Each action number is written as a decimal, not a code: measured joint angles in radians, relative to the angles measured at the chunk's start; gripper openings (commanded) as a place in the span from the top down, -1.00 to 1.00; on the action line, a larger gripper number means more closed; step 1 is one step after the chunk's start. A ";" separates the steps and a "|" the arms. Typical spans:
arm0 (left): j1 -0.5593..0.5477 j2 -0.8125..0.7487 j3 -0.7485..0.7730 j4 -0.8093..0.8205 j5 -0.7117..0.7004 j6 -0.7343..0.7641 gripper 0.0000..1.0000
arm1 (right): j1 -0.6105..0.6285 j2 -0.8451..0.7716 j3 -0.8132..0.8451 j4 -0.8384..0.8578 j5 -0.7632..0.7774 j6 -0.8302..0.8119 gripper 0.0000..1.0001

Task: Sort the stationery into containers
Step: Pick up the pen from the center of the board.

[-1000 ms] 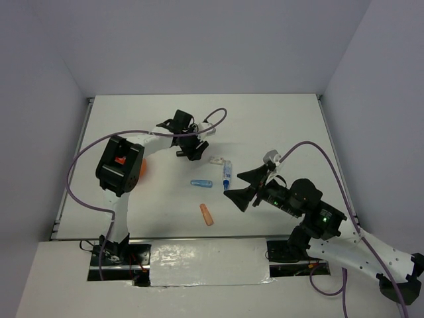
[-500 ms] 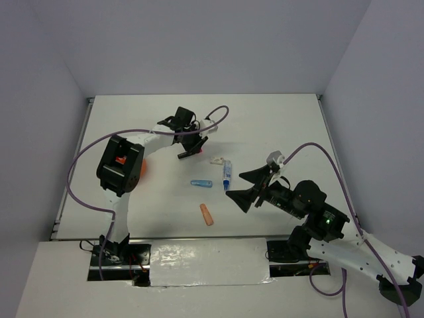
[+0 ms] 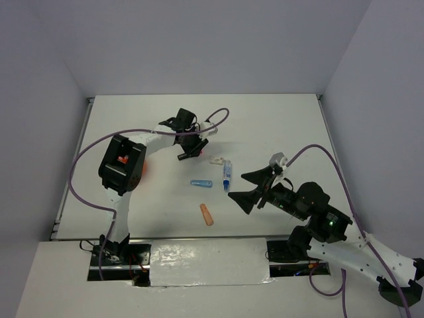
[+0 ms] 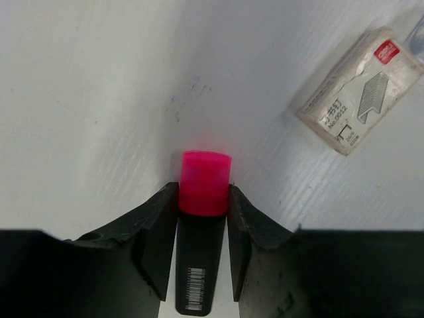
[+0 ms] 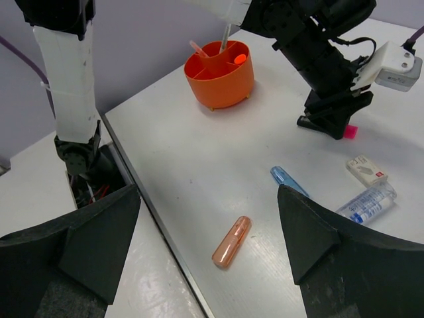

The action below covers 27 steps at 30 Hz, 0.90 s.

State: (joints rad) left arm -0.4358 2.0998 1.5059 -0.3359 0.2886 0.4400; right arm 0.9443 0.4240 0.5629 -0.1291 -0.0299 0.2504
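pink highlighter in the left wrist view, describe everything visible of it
The pink highlighter has a glossy pink cap and a black plastic-looking barrel with a white barcode label. It is pinched between the left gripper's fingers, cap pointing out toward the white table; contact with it is unclear.

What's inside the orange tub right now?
The divided orange tub holds a thin grey pen and a thin pinkish-orange pen standing up, plus an orange cap poking out. The near wall hides the compartment floors and anything lying low.
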 measured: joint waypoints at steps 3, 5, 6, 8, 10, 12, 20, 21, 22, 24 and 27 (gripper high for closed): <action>-0.002 0.018 0.024 -0.005 -0.004 0.001 0.29 | 0.000 -0.006 0.000 -0.003 0.000 -0.004 -0.83; -0.007 0.023 0.032 -0.005 -0.011 0.002 0.30 | 0.000 -0.009 0.000 -0.005 -0.001 -0.006 -0.83; -0.010 0.025 0.035 -0.005 -0.016 0.002 0.32 | 0.000 -0.011 0.000 -0.006 -0.002 -0.006 -0.83; -0.018 0.027 0.039 -0.005 -0.028 0.002 0.45 | 0.000 -0.014 0.000 -0.007 -0.005 -0.008 -0.82; -0.024 0.030 0.044 -0.005 -0.040 0.001 1.00 | 0.000 -0.022 -0.001 -0.007 -0.008 -0.010 -0.83; -0.028 0.031 0.045 0.002 -0.056 -0.003 1.00 | 0.000 -0.032 -0.002 -0.007 -0.010 -0.010 -0.82; -0.010 -0.013 0.050 0.001 -0.092 -0.073 1.00 | 0.000 -0.043 -0.008 -0.007 -0.013 -0.014 -0.83; 0.003 -0.045 0.048 0.003 -0.089 -0.088 1.00 | 0.000 -0.043 -0.008 -0.007 -0.013 -0.014 -0.83; 0.023 -0.086 0.039 0.016 -0.084 -0.109 1.00 | 0.000 -0.042 -0.008 -0.006 -0.013 -0.014 -0.83; 0.072 -0.189 0.010 0.058 -0.072 -0.148 1.00 | 0.000 -0.042 -0.010 -0.006 -0.014 -0.014 -0.83; 0.182 -0.391 -0.074 0.176 -0.063 -0.211 1.00 | 0.000 -0.039 -0.013 -0.005 -0.019 -0.014 -0.83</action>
State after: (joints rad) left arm -0.2543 1.7084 1.4319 -0.1600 0.2260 0.2291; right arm 0.9443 0.3855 0.5503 -0.1345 -0.0486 0.2359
